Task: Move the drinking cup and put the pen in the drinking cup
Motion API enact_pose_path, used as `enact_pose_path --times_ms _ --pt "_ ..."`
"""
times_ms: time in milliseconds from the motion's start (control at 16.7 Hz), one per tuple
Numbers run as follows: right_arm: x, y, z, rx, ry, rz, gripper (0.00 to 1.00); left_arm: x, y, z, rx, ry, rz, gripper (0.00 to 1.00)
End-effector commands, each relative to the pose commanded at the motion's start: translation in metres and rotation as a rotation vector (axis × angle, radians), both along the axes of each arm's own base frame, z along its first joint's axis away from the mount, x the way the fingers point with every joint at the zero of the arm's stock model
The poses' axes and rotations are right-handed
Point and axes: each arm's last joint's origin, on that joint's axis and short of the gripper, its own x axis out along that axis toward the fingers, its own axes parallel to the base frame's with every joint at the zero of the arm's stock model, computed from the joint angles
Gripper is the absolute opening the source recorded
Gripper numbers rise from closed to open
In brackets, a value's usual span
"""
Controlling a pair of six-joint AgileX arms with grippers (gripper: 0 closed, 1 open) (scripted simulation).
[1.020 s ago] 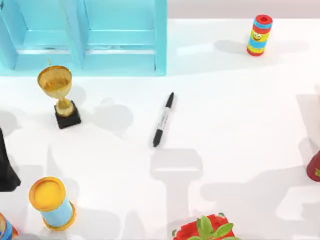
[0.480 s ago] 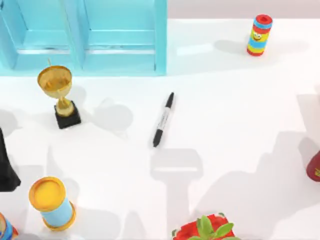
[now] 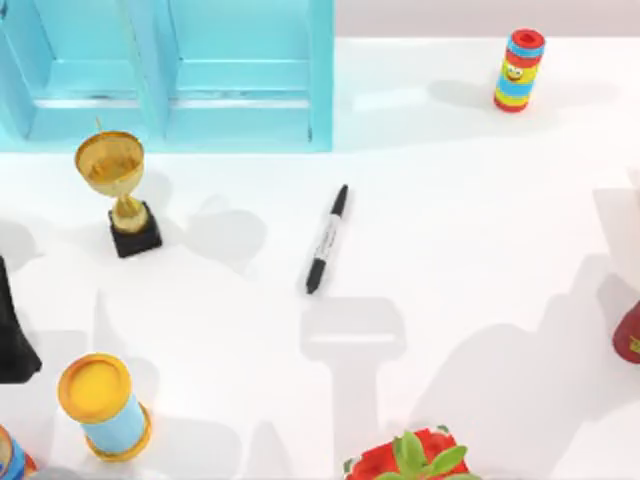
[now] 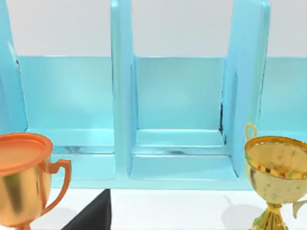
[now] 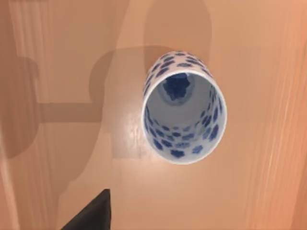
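Right wrist view: drinking cup (image 5: 184, 108) below camera, upright; gripper finger state cannot tell.

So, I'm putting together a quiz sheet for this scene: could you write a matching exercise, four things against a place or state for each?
Things:
1. pen
2. drinking cup
3. gold trophy
4. striped cylinder

Places or states:
A. upright on a wooden surface, seen from above, nothing inside
B. top view's far right of the table
C. lying flat near the table's middle
D. in front of the light-blue shelf unit, top view's left

Pairs: 1-C, 2-A, 3-D, 4-B
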Motion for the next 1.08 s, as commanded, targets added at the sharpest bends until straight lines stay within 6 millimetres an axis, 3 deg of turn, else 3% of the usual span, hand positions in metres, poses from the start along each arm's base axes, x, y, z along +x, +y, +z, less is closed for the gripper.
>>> enact_pose_path --times_ms 180,600,960,1080 --pt "0.001 -0.001 -0.019 0.003 0.005 -0.003 1.0 0.0 0.0 0.0 0.0 0.0 0.0 1.0" --pt "0.0 -0.002 -0.091 0.0 -0.001 -0.003 1.0 0.0 0.0 0.0 0.0 0.0 0.0 1.0" --pt "-0.001 -0.001 -0.099 0.001 0.002 -0.003 1.0 0.0 0.0 0.0 0.0 0.0 0.0 1.0" --pt "-0.001 -0.001 -0.099 0.001 0.002 -0.003 0.85 0.0 0.0 0.0 0.0 0.0 0.0 1.0"
